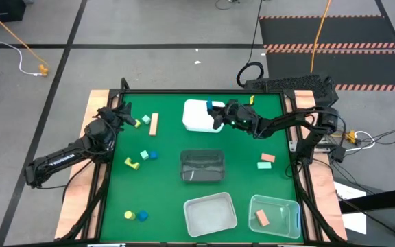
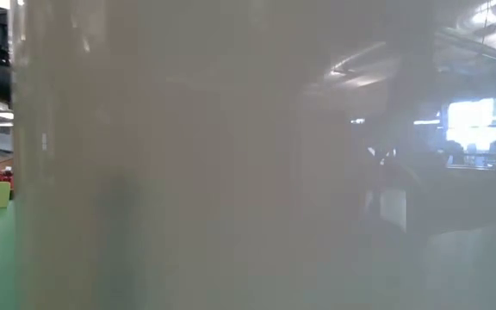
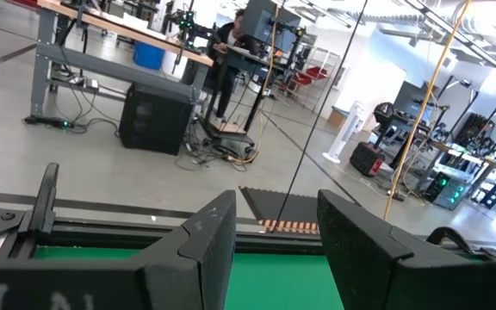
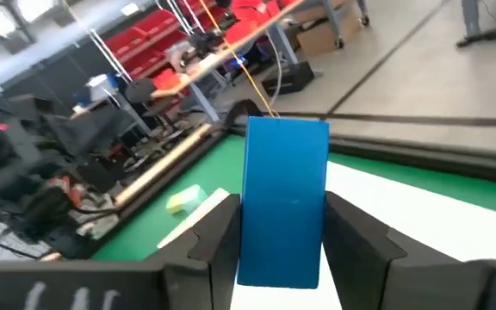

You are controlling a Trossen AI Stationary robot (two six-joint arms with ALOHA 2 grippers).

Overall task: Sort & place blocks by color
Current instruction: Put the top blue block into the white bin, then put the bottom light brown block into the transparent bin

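Blue block (image 4: 284, 202), upright between the right hand's (image 1: 217, 114) fingers above the white tub (image 1: 197, 118) at the bench's (image 1: 252, 189) twelve o'clock, should be released low and centred; left hand (image 3: 275, 250) waits spread near ten o'clock.

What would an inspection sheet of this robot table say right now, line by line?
Surface: green table top with wooden side edges.
Job's things: a blue block between the right gripper's fingers above the white tub; a pink block in the clear tub; yellow, blue, green and pink blocks loose on the table.
Clutter: a dark tub and a second white tub, with nothing seen in them.
Grippers: right gripper opening around the blue block; left gripper open, holding nothing, at the table's far left corner.
Cables: orange and white cables on the floor.
Surroundings: workshop with benches, red carts and a person at a desk.
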